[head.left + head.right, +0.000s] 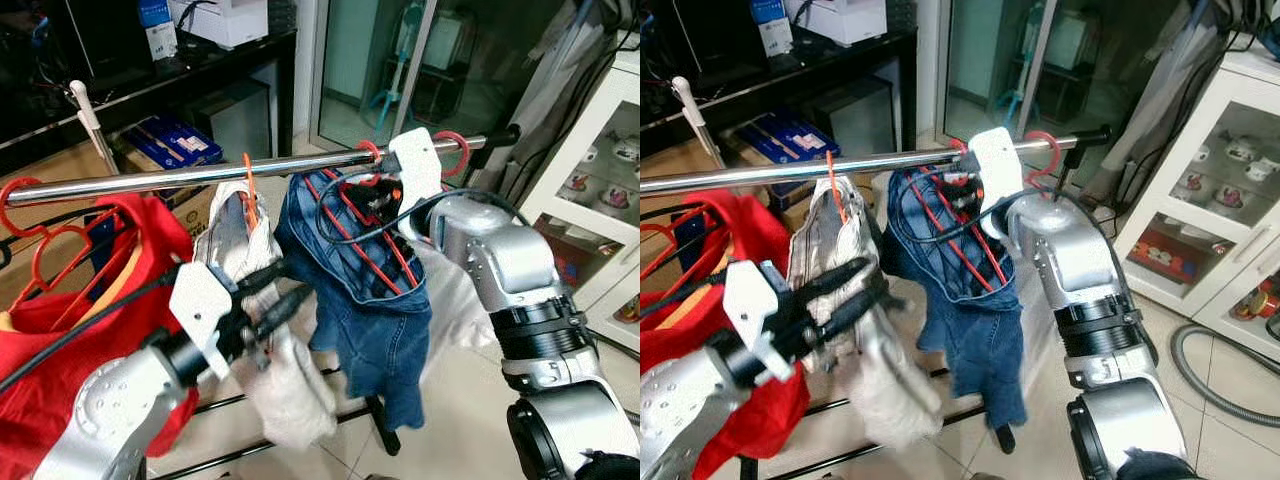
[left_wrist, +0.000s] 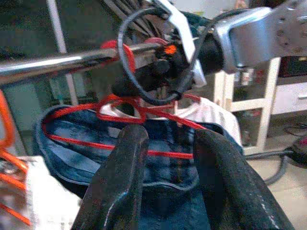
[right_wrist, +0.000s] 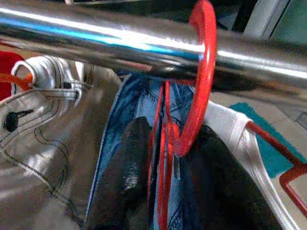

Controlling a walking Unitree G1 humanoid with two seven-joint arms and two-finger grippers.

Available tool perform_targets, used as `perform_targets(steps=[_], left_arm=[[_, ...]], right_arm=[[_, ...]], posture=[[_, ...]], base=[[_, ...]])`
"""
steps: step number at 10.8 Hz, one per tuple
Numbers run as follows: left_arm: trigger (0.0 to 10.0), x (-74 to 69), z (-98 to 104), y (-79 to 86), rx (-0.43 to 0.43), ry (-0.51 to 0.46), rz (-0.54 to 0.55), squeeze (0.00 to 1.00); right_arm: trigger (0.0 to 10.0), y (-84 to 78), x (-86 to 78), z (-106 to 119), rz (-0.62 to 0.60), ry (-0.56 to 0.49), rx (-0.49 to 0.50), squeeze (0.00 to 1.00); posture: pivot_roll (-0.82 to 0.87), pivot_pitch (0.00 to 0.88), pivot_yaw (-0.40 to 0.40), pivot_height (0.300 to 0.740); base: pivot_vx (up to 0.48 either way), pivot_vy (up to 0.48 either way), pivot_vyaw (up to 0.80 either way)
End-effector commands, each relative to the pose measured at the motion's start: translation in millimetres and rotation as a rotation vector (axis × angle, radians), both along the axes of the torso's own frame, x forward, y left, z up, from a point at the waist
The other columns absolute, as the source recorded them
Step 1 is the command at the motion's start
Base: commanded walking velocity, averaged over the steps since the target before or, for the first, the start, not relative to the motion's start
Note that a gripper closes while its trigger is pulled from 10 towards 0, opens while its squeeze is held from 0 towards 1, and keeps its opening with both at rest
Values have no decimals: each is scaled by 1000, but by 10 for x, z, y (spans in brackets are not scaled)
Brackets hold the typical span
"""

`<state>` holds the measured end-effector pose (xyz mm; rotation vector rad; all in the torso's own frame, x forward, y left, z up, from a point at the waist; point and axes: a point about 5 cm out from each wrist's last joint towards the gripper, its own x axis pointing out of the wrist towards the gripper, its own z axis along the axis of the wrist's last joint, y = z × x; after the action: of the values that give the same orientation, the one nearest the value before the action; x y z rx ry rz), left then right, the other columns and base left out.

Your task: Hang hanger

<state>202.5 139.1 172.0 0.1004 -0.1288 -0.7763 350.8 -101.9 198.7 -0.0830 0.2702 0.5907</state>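
1. Left eye view. A chrome rail runs across the scene. The red hanger carrying the blue jeans has its hook over the rail. The right gripper is up at the rail, at the hanger's neck just under the hook. The left gripper stands lower, near the pale trousers that hang on an orange hanger. A red garment hangs at the rail's left end.

2. Right eye view. Same layout. A white glass-fronted cabinet stands to the right, a dark shelf unit behind, and a pale tiled floor below with a grey hose lying on it.

3. Left wrist view. The left gripper's two fingers are spread apart with nothing between them, pointed at the jeans.

4. Right wrist view. The red hook wraps over the rail. The right gripper's fingers are open around the hanger's wires just below the hook.

5. Judgement. The hanging looks essentially done: hook seated, garment dangling free. What remains appears to be drawing the right arm clear without dragging the hook off.
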Motion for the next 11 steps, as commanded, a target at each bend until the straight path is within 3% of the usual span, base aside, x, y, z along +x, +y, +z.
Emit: perform_targets(steps=[1,2,3,4,7,9,10,11], left_arm=[[10000,40,-18,34,17,-3,40,0],[10000,105,-51,61,26,17,102,0],[10000,155,-80,85,26,50,146,0],[10000,229,-95,123,3,81,210,0],[10000,292,-92,123,3,89,243,0],[10000,285,-96,116,7,94,247,0],[10000,273,-95,120,8,92,265,0],[10000,277,-90,126,5,90,281,0]], right_arm=[[10000,-49,-30,73,-2,-29,4,1000],[10000,-112,-112,170,-7,-61,14,980],[10000,-148,-198,220,4,-62,32,0],[10000,-194,-414,288,46,-44,87,0],[10000,-231,-886,295,144,0,145,0],[10000,-267,-1024,307,138,-6,203,0],[10000,-284,-1109,357,125,-109,236,0],[10000,-280,-1156,376,114,-145,248,0]], posture=[[-52,0,-34,740],[-53,0,-32,740],[-58,0,-26,740],[-66,0,-12,740],[-80,0,14,740],[-83,0,20,740],[-85,0,16,740],[-84,0,11,740]], base=[[0,0,0],[0,0,0],[0,0,0],[0,0,0],[0,0,0],[0,0,0],[0,0,0],[0,0,0]])
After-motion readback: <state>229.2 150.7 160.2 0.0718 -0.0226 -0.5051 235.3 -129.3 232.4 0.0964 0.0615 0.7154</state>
